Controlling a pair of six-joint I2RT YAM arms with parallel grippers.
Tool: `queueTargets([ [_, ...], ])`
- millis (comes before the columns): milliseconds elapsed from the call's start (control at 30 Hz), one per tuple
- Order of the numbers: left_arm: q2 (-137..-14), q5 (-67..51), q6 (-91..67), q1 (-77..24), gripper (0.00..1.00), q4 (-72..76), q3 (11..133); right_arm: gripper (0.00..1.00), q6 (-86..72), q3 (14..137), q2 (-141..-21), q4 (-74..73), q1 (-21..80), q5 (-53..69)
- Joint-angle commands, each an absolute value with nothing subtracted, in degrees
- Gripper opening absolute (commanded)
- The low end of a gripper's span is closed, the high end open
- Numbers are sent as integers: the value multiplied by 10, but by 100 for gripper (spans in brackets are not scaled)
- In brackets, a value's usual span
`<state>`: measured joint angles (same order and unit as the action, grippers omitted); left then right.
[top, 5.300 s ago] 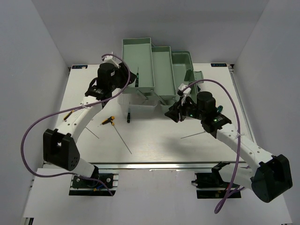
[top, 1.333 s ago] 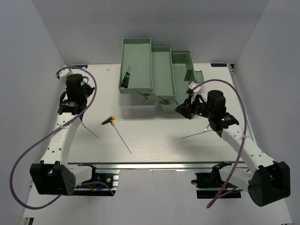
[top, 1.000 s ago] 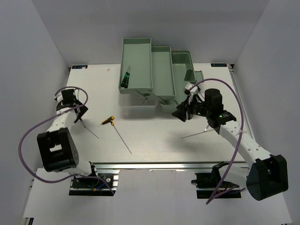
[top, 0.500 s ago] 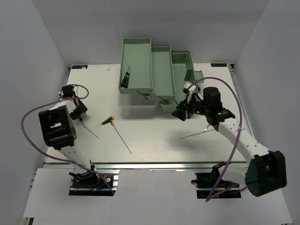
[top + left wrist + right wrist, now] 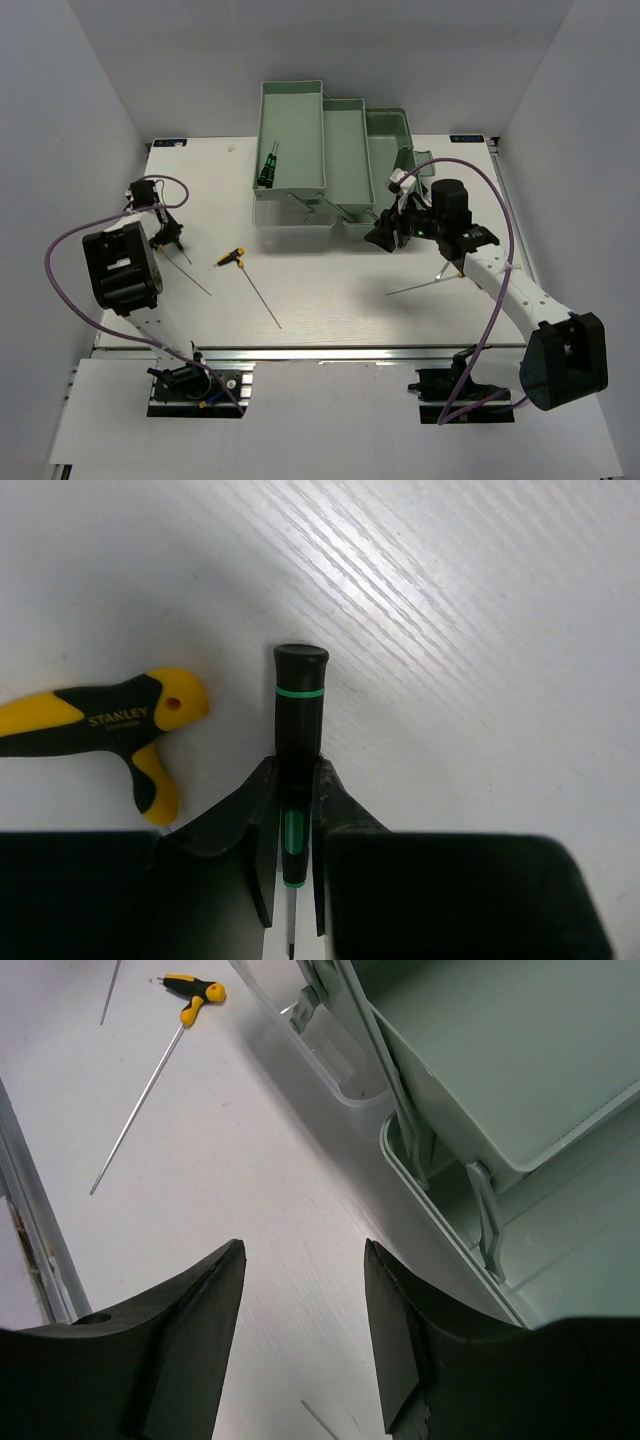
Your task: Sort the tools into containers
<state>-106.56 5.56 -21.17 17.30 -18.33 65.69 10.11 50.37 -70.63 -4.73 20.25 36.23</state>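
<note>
Two robot arms at work on a white table [image 5: 330, 310], sorting tools into a set of pale mint-green stepped plastic trays [image 5: 295, 120] at the far side; a translucent clear bin stands under the trays' near edge.

The left gripper [image 5: 295, 770], out at the table's left side [image 5: 167, 238], is pressed together on a slim black screwdriver with a green band [image 5: 299, 710], its fingers [image 5: 262, 810] tight against either side of the handle; the tool is still lying on the table. A yellow-black handle marked Stanley [image 5: 110, 715] lies just beside it.

The right gripper [image 5: 300, 1340] hangs spread and empty near the trays' front right corner [image 5: 385, 232].

The job looks barely begun: two green-black screwdrivers lie in the leftmost tray, and the other trays look bare as far as they show. Left to sort, by these views: the tool in the left gripper; a yellow-black T-handled tool with a long thin shaft [image 5: 232, 258] in the middle of the table; a thin bare metal rod [image 5: 415, 289] near the right arm; a second thin metal shaft [image 5: 192, 281] on the left.
</note>
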Motion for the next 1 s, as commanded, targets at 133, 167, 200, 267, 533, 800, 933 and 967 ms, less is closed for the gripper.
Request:
queueTargets([
  [133,-919,-64,-292,171,0,-132,610,56,107,537,-714,-48,199,375],
  [167,-918,-71,-303,165,0,-130,610,56,110,540,-715,-49,199,378],
  [200,-883,-81,-312,161,0,-129,624,56,111,541,-716,-50,199,381],
  [267,-850,-104,-334,140,0,-130,643,67,120,548,-722,-56,199,394],
  [533,-785,-174,-392,36,0,-116,776,67,134,555,-737,-61,199,430],
  [800,-982,-171,-414,-114,0,-127,1004,13,158,564,-745,-67,222,441],
  [933,-1044,-139,-402,-134,12,-192,1062,35,160,569,-749,-71,240,428],
  [967,-1050,-134,-397,-137,15,-209,1064,41,163,570,-750,-75,253,422],
])
